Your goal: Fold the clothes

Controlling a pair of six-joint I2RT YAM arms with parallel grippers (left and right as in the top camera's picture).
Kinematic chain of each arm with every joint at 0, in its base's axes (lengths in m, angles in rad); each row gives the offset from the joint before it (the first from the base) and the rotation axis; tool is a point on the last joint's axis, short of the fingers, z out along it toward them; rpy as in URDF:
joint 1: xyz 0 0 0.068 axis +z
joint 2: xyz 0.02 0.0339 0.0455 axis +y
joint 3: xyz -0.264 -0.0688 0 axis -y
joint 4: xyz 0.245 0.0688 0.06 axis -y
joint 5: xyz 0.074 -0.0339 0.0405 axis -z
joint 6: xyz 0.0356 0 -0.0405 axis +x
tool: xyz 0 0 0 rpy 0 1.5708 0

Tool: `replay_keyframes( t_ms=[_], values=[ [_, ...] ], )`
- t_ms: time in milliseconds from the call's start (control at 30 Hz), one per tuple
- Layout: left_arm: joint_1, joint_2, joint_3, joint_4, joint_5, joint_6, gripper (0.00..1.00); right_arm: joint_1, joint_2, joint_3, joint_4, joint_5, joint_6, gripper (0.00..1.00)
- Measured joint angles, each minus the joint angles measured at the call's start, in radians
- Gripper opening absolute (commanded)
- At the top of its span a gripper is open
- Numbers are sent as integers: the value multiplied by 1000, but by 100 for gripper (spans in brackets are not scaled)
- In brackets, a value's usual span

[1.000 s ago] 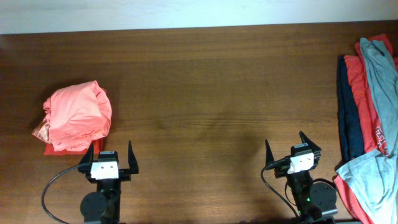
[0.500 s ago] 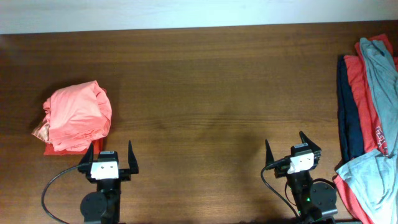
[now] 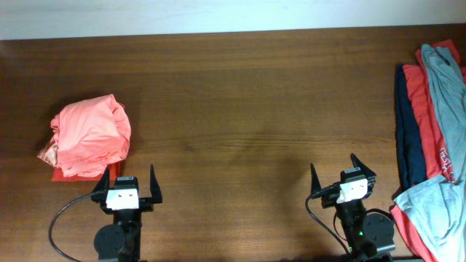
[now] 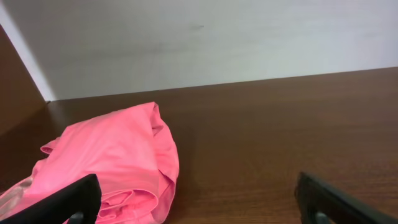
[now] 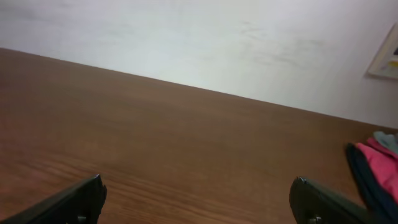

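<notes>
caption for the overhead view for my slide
Left gripper and right gripper open at a dark wooden table; bundled coral-red garment left, pile of grey-blue, coral-red and navy T-shirts right.

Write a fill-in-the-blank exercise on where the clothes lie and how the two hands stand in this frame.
1. The coral-red bundle lies on the ____ half of the table.
2. The left hand and the right hand both stand ____, holding nothing.
3. At the table's right edge, the pale grey-blue T-shirt lies ____ the coral-red shirt.

Missing words: left; open; on top of.
</notes>
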Motion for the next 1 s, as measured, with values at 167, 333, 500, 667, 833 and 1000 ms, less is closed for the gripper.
replay_keyframes(
  t_ms=[167, 333, 500, 667, 833, 1000],
  values=[
    [0, 0, 0, 0, 0, 0, 99, 0, 0, 0, 0, 0, 26, 99],
    [0, 0, 0, 0, 0, 0, 99, 0, 0, 5, -18, 7, 59, 98],
    [0, 2, 6, -14, 0, -5, 99, 0, 0, 74, -157, 53, 120, 99],
    [0, 81, 105, -115, 0, -8, 99, 0, 35, 216, -339, 138, 153, 99],
    [0, 277, 298, -186, 0, -8, 99, 0, 152, 393, -495, 227, 184, 99],
    [0, 533, 531, -289, 0, -8, 99, 0, 327, 572, -652, 311, 274, 99]
  ],
)
